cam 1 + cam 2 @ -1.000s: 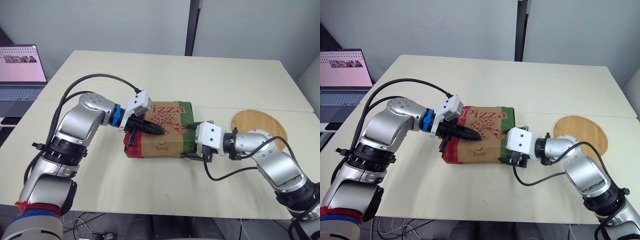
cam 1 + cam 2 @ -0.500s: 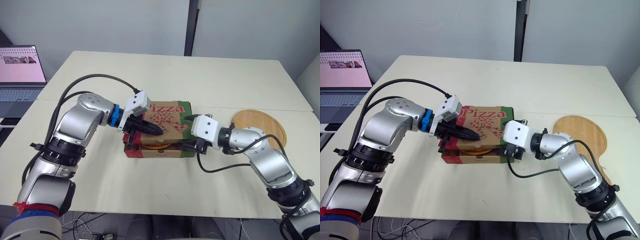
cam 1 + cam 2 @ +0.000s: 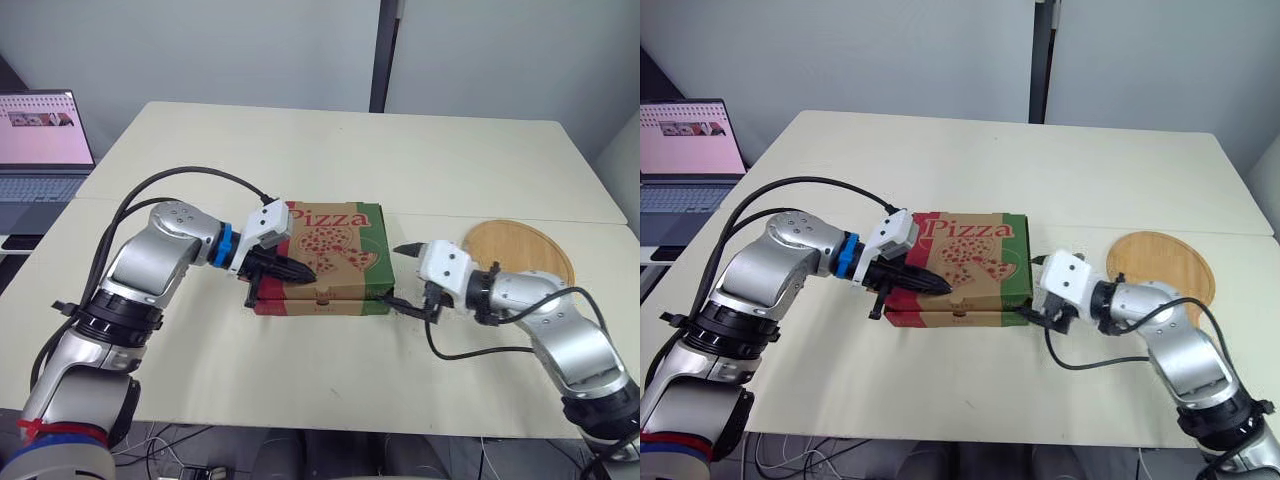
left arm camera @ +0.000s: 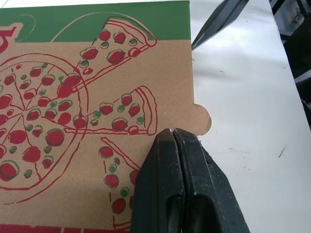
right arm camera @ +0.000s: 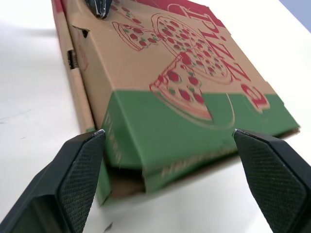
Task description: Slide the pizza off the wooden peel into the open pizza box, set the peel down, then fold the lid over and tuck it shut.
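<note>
pizza box [image 3: 322, 290] lies closed between your grippers, peel [image 3: 520, 250] beyond its right. left gripper [image 4: 172, 133], fingers pressed together, rests on the lid [image 3: 335, 240] just behind the front tab [image 4: 201, 121]. right gripper [image 3: 400, 275], spread wide, faces the green end [image 5: 194, 126]; that corner seems untucked.

pizza box [image 3: 325, 258] lid: left gripper [image 3: 300, 270] pressed on front edge, fingers together | box's right end: right gripper [image 3: 402, 275] spread wide, just beside | farther right: wooden peel [image 3: 520, 250] lying flat | behind and before box: bare table [image 3: 350, 160] | far left: laptop [image 3: 40, 140]
</note>
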